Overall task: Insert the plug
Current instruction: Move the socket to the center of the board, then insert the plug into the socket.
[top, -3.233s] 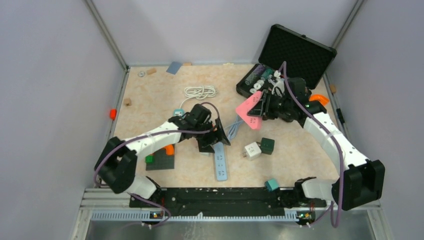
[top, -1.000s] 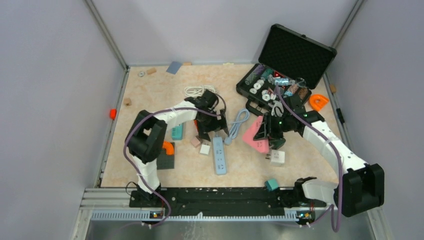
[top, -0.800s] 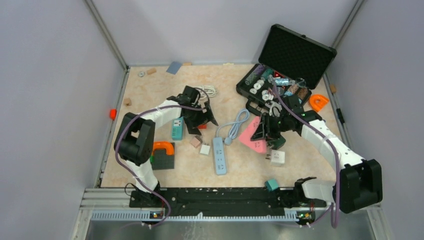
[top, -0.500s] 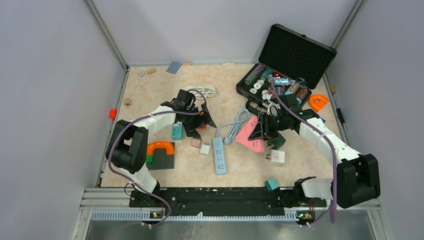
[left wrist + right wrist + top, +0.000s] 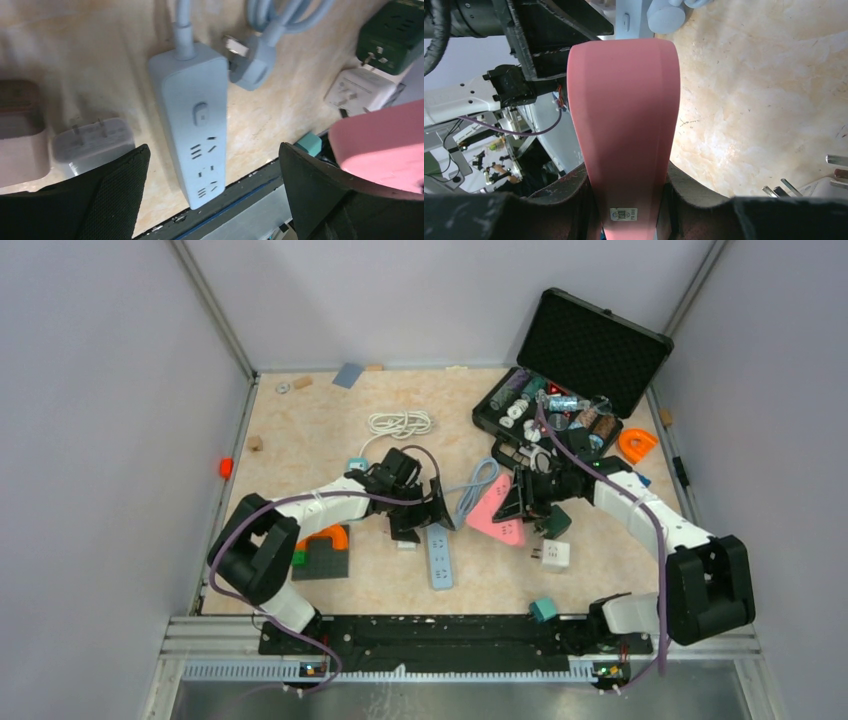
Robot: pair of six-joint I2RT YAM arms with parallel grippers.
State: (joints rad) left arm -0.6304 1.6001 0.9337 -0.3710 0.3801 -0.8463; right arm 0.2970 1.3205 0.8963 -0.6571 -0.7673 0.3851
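Top view: left gripper (image 5: 425, 518) spread wide, empty, hovering over cable end of power strip (image 5: 440, 562). Right gripper (image 5: 515, 505) clamped on pink wedge (image 5: 497, 517), just right of power strip. Risk: both arms crowded near power strip, collision likely.

Left wrist: plug (image 5: 252, 72) lying flat on table (image 5: 300, 110), just beside power strip's cable end, apart from sockets. Grey-blue, rounded body, metal prongs, thick matching cable (image 5: 280, 20) looped behind. Risk: flat pose inviting shallow pinch, twist in grip, prongs missing slots.

Right wrist: fingers (image 5: 569, 200) narrow around pink wedge; plug beyond its tip.
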